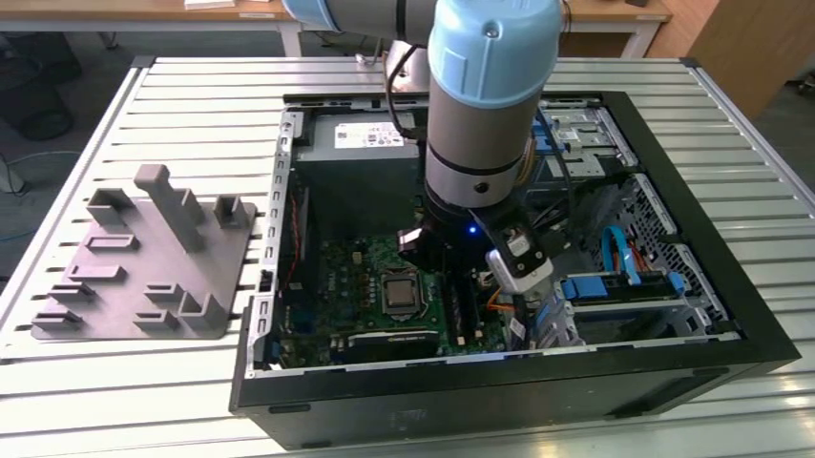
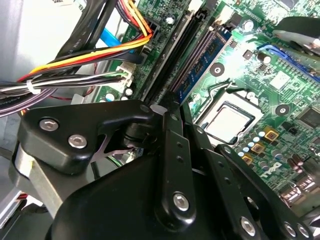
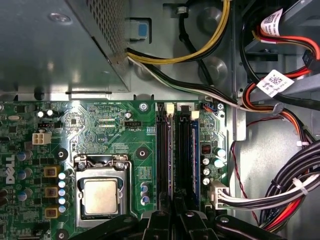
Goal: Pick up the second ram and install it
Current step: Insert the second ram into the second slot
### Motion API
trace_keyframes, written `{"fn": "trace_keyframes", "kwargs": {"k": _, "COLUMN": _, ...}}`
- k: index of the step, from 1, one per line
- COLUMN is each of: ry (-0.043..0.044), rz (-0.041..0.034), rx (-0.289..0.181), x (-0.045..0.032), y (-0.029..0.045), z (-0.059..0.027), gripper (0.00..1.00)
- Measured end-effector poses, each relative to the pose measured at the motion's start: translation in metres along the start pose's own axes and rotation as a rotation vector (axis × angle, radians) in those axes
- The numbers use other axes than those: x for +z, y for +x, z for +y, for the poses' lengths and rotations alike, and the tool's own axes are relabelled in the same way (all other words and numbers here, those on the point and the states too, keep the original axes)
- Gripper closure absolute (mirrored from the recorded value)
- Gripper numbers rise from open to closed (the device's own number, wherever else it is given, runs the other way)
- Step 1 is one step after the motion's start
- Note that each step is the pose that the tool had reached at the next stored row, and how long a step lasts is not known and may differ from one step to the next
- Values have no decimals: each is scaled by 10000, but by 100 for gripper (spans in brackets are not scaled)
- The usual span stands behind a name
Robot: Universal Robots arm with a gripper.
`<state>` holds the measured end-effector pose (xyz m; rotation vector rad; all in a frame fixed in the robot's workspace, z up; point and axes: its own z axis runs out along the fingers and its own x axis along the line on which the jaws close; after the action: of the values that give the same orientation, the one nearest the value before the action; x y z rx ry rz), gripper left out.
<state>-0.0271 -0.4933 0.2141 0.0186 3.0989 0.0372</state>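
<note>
Black metal gripper (image 3: 176,216) down inside the open black computer case (image 1: 713,286), fingers pressed together right over the long black plastic motherboard slots (image 3: 162,155); thin dark blue-green circuit-board ram stick (image 2: 200,62) seated upright in a slot beside the silver square processor (image 3: 100,196)

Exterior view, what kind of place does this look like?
Probably a robotics lab or test workshop. An open computer case lies on a slatted metal table, a grey block with upright posts sits beside it, and the robot arm reaches into the case.
</note>
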Motion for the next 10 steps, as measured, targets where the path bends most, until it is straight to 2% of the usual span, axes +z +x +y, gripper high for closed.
{"fn": "trace_keyframes", "kwargs": {"k": 10, "ry": -24, "rz": 13, "rx": -90, "x": 28, "y": -1, "z": 22, "gripper": 86}}
